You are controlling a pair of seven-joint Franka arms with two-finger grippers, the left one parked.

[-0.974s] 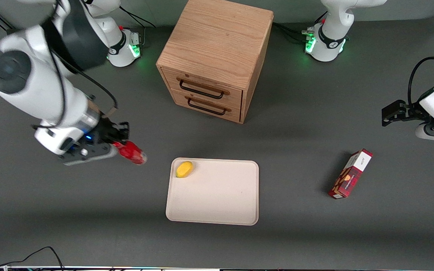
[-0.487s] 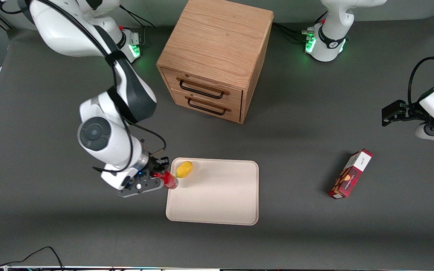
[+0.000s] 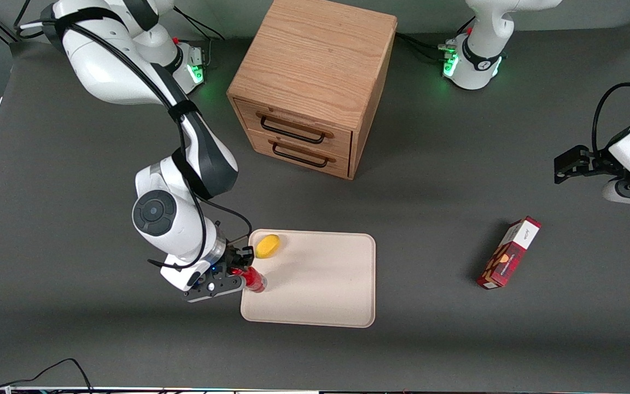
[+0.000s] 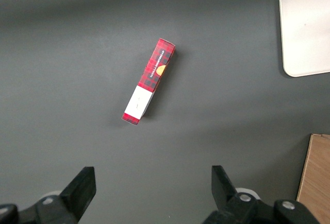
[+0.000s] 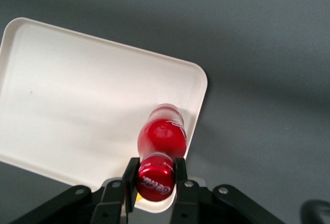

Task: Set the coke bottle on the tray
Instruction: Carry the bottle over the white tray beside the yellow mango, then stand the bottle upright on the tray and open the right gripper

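Coke bottle (image 3: 255, 282) pinched at the neck by the hand (image 3: 237, 272), hanging over the tray (image 3: 315, 306) edge nearest the working arm — carried there, not yet set down. Left: lowering, letting go — clear of the lemon (image 3: 267, 245).

We see the red coke bottle (image 5: 162, 131) upright, cap pinched in the claw (image 5: 155, 178), over the rim of the flat cream tray (image 3: 320, 295) on the table (image 3: 430, 328).
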